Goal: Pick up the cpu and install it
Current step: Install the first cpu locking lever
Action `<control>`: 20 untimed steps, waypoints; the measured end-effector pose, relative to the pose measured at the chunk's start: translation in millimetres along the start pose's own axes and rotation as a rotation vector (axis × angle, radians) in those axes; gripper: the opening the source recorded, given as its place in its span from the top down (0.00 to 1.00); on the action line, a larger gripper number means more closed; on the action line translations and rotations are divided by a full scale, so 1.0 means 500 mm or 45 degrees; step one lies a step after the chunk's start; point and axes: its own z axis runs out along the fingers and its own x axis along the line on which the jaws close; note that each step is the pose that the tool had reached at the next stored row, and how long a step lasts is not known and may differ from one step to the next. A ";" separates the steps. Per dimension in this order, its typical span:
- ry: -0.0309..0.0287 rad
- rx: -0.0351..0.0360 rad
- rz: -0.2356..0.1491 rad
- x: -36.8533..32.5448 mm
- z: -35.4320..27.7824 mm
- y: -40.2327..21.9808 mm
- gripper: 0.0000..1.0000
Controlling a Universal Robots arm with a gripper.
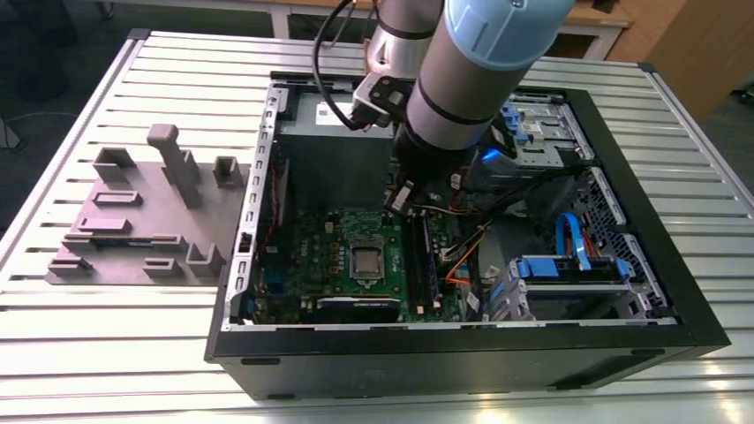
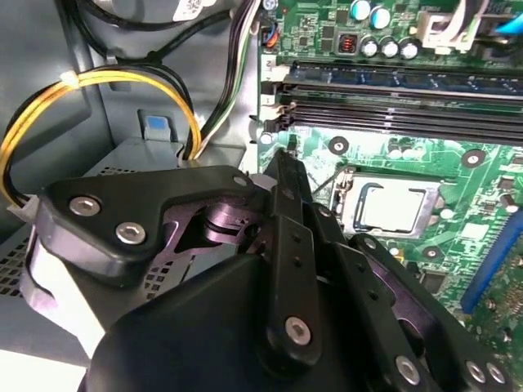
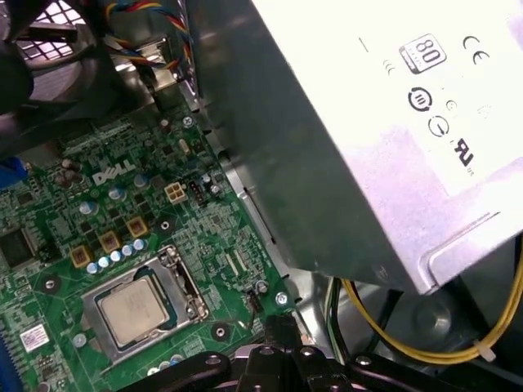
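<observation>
Already seated, cpu point(image 3: 131, 312), shiny silver square

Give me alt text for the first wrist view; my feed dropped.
The silver-topped cpu sits in its socket on the green motherboard, with the black gripper at the board's edge nearby. A grey power supply and yellow wires lie beyond.

Bright on the slatted table point(image 1: 118, 353) in the exterior view, shadowed inside the computer case point(image 1: 471, 353), glaring white off the power supply point(image 3: 392, 106) in the first wrist view.
</observation>
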 end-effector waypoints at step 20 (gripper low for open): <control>0.0003 -0.0020 -0.015 0.042 -0.010 0.003 0.90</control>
